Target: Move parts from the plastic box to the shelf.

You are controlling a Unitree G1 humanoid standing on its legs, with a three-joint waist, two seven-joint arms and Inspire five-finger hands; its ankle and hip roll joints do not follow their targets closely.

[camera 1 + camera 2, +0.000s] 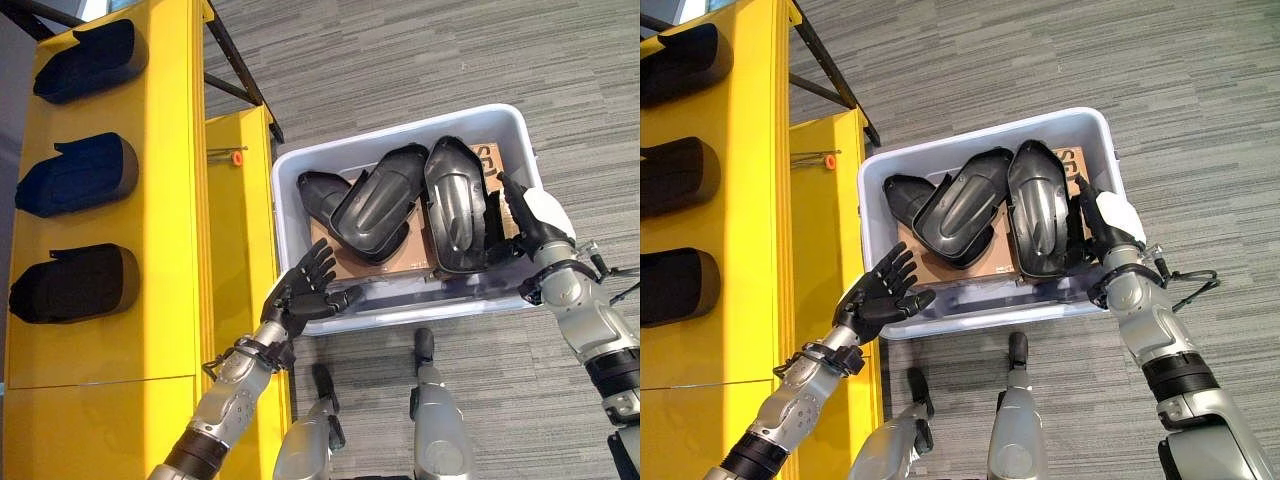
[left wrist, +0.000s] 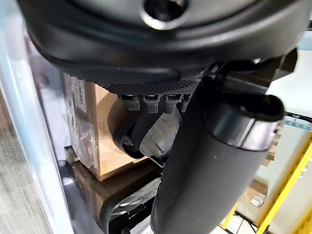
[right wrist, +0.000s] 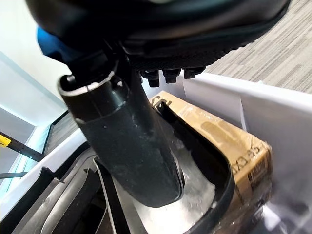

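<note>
A pale plastic box [image 1: 390, 130] on the floor holds three black shell-shaped parts on cardboard: a left one [image 1: 318, 195], a middle one [image 1: 380, 205] and a right one [image 1: 455, 205]. My right hand [image 1: 525, 225] reaches over the box's right wall. Its thumb [image 3: 126, 141] lies inside the right part [image 3: 195, 185]. My left hand [image 1: 305, 290] hovers open with fingers spread at the box's near left corner, holding nothing. The yellow shelf [image 1: 170, 200] stands to the left.
Three dark parts sit on the shelf, at the top [image 1: 90, 60], middle [image 1: 75, 175] and bottom [image 1: 70, 285]. A small orange-ended tool lies on the lower yellow shelf beside the box. Grey carpet surrounds the box.
</note>
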